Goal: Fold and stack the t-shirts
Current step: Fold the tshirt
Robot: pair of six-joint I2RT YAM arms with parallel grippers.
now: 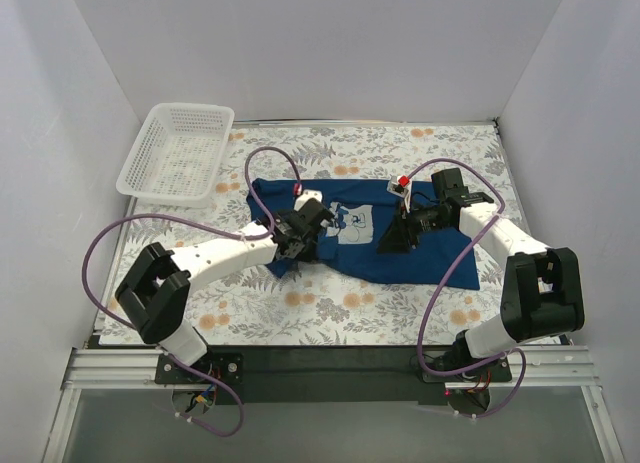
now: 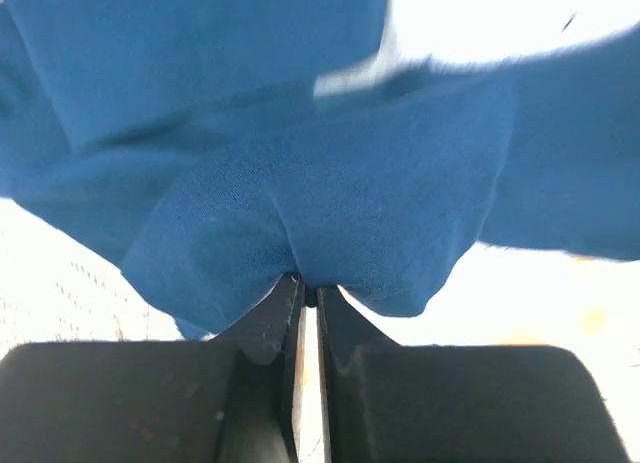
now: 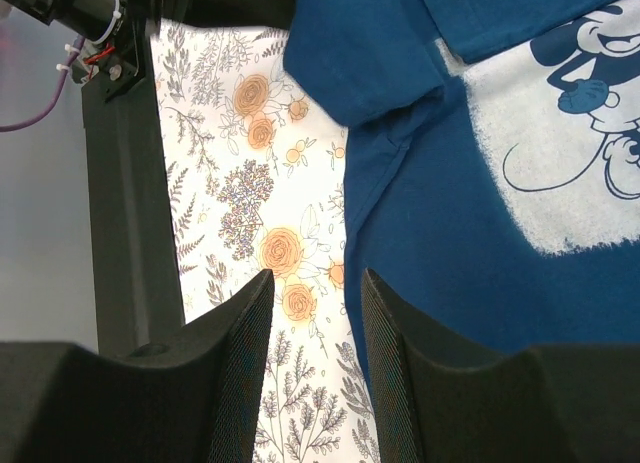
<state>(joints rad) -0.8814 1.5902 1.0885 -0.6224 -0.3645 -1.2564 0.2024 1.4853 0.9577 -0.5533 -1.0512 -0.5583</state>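
Note:
The dark navy t-shirt (image 1: 400, 258) lies spread on the floral table, its pale square mouse print (image 1: 352, 223) facing up. My left gripper (image 1: 303, 229) is at the shirt's left part, shut on a bunched fold of the blue fabric (image 2: 330, 203); the cloth rises from between its tips (image 2: 308, 288). My right gripper (image 1: 390, 243) is over the shirt's middle right, open and empty. In the right wrist view its fingers (image 3: 315, 283) straddle bare tablecloth just beside the shirt's edge (image 3: 420, 243), with the print (image 3: 560, 143) at the right.
A white mesh basket (image 1: 175, 148), empty, stands at the back left corner. White walls enclose the table on three sides. The black base rail (image 3: 125, 213) runs along the near edge. Purple cables loop off both arms.

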